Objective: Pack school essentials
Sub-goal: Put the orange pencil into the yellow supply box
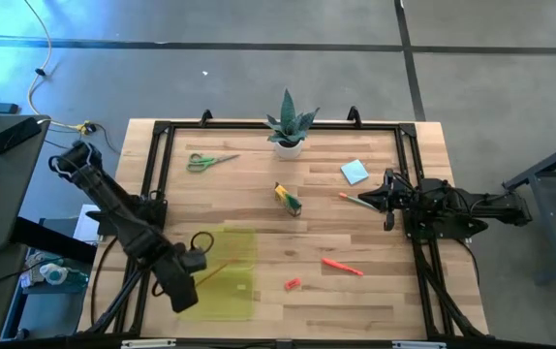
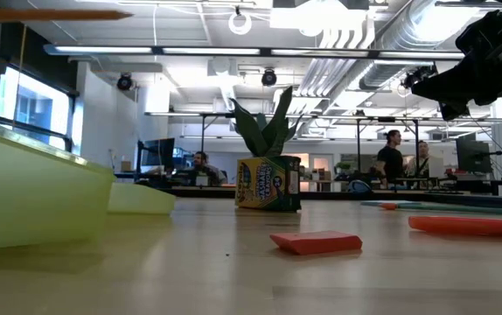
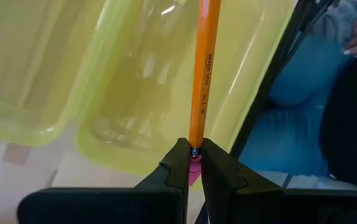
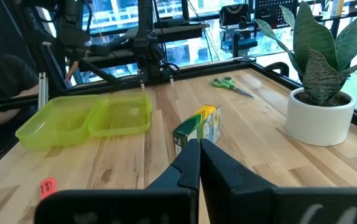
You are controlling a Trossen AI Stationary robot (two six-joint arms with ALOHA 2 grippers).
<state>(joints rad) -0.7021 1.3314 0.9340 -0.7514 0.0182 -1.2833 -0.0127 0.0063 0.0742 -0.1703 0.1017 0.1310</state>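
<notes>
Over the yellow-green case (image 1: 225, 274), the left gripper (image 3: 193, 163) pinches 1 orange pencil (image 3: 203, 68); lower before releasing.

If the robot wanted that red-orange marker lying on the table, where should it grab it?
Probably around the middle of the barrel, coming straight down from above. The red-orange marker lies flat on the wooden table with bare wood on both long sides, so fingers could close across its narrow width. The tiny red eraser lies apart from it, out of the way.
</notes>
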